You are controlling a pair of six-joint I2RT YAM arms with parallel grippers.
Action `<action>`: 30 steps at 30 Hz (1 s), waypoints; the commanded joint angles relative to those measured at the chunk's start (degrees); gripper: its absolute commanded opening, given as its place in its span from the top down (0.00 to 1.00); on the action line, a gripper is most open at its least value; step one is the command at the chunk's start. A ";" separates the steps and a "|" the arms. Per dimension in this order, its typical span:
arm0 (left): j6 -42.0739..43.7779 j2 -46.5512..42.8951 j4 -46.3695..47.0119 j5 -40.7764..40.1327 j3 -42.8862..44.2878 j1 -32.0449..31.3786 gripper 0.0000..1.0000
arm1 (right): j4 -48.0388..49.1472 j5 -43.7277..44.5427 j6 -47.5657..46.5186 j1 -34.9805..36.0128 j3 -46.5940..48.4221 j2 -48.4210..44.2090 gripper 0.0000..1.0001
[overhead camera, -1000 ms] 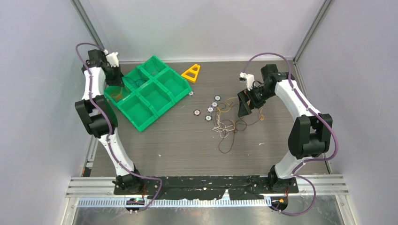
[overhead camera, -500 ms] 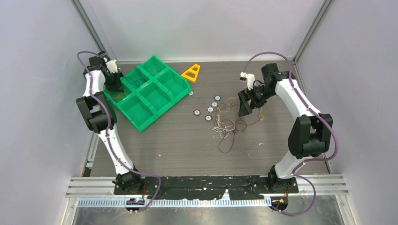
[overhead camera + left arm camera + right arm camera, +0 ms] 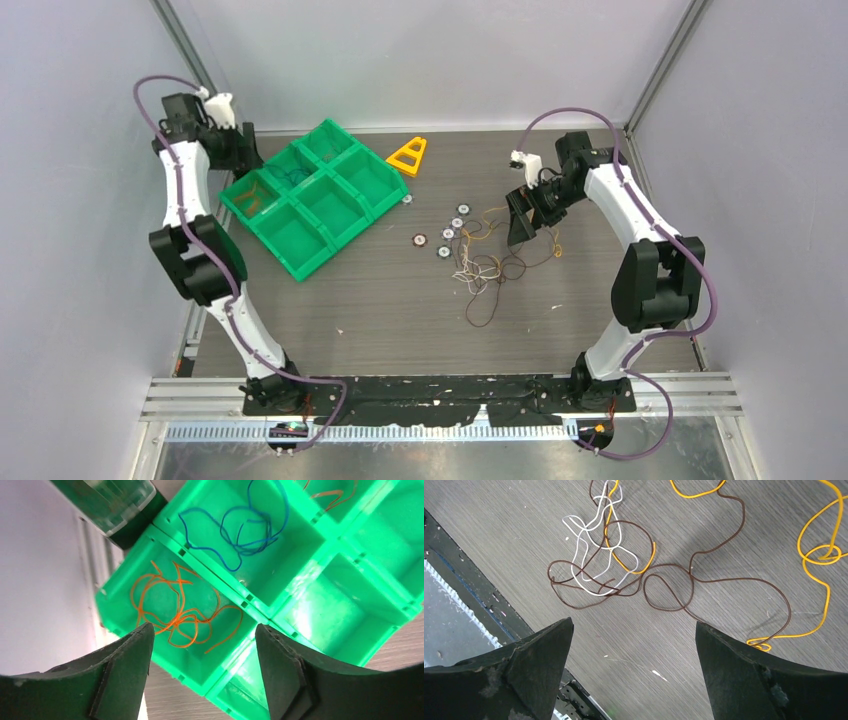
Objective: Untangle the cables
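The left tool (image 3: pixel 200 632) hovers spread above the orange wire (image 3: pixel 175 615) in a corner of the green tray (image 3: pixel 215 576), the right tool (image 3: pixel 634 627) spread above tangled cables (image 3: pixel 599 582) on the table (image 3: pixel 769 550).

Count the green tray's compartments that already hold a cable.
3, along one side of the green tray: an orange cable in the corner compartment, a blue cable in the middle one, an orange-red cable in the far one, cropped. The rest look empty, some partly hidden.
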 commanded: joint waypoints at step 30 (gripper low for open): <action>2.73 -32.61 9.25 15.52 -20.61 -28.61 0.01 | 8.05 9.76 -2.40 5.65 11.74 14.63 0.20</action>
